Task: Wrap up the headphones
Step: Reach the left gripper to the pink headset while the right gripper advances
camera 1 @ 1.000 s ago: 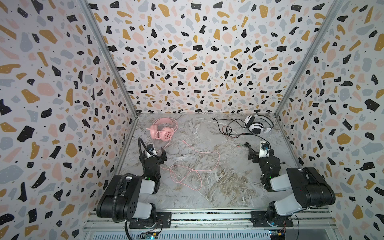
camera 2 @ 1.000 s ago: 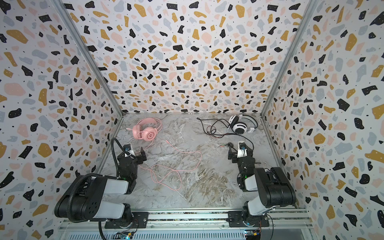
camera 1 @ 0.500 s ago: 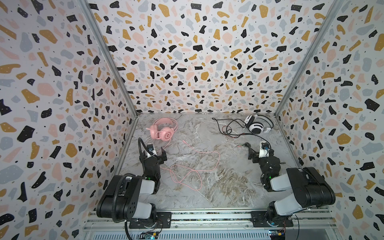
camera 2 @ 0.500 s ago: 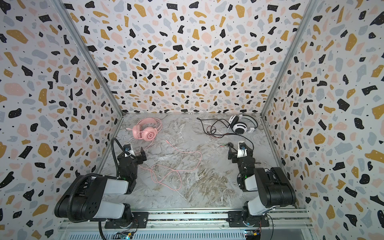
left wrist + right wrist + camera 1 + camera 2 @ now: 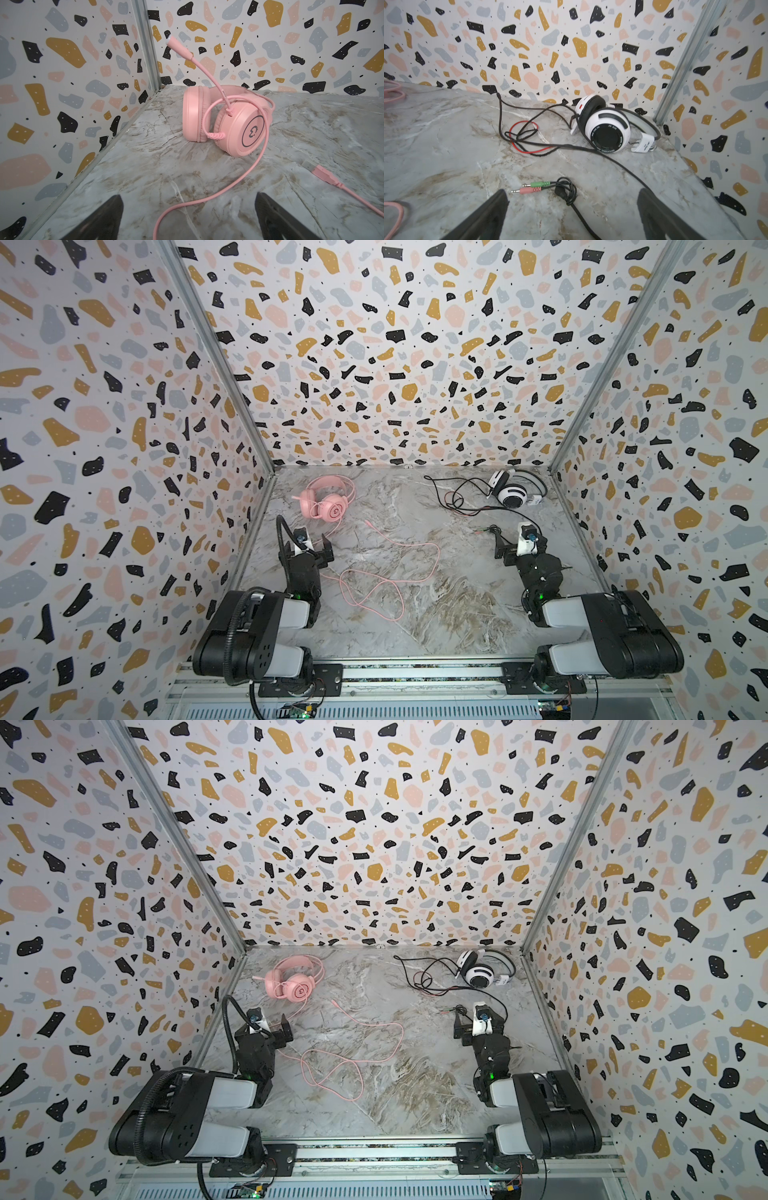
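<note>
On white headphones [image 5: 608, 128]: ringed earcup lettering; pink headphones [image 5: 233, 129]: circled logo.

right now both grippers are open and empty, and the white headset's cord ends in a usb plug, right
No: the cord of the white headset ends in two jack plugs, green and pink, per the right wrist view. The left gripper and right gripper are open and empty.

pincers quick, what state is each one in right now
Left pincer: open, holding nothing.
Right pincer: open, holding nothing.
</note>
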`<state>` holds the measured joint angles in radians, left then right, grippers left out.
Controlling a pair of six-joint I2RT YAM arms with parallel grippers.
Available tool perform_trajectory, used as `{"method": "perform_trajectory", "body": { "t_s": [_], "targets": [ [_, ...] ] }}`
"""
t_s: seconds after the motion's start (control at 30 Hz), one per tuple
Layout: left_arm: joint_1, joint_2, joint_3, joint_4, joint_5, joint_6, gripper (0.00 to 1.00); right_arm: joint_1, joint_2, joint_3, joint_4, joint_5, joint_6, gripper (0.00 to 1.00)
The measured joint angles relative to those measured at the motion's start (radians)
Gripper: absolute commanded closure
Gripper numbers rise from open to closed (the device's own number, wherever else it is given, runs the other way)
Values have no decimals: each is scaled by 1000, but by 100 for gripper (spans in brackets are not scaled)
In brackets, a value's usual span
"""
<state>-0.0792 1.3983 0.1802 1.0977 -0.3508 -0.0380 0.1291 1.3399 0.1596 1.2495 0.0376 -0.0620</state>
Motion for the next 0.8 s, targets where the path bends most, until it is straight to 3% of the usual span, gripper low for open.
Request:
{"method": "perform_trajectory", "body": {
  "t_s": [0.17, 0.27, 0.33, 0.53, 0.67, 0.8],
  "targets": [
    [0, -87, 77, -131, -20, -14, 0, 39, -166, 0, -93, 32, 27, 1],
    [0, -151, 118, -257, -46, -57, 0, 36, -269, 13, -200, 19, 197, 1],
    [0, -196, 190, -422, -94, -132, 0, 24, -289, 40, -264, -51, 303, 1],
    [0, -264, 304, -639, -155, -293, 0, 111, -152, 241, -471, -230, 466, 1],
    [0, -255, 317, -784, -151, -334, 0, 192, -91, 280, -507, -292, 516, 1],
    [2, -244, 376, -915, -109, -370, 0, 198, 5, 280, -492, -347, 562, 1]
  ]
}}
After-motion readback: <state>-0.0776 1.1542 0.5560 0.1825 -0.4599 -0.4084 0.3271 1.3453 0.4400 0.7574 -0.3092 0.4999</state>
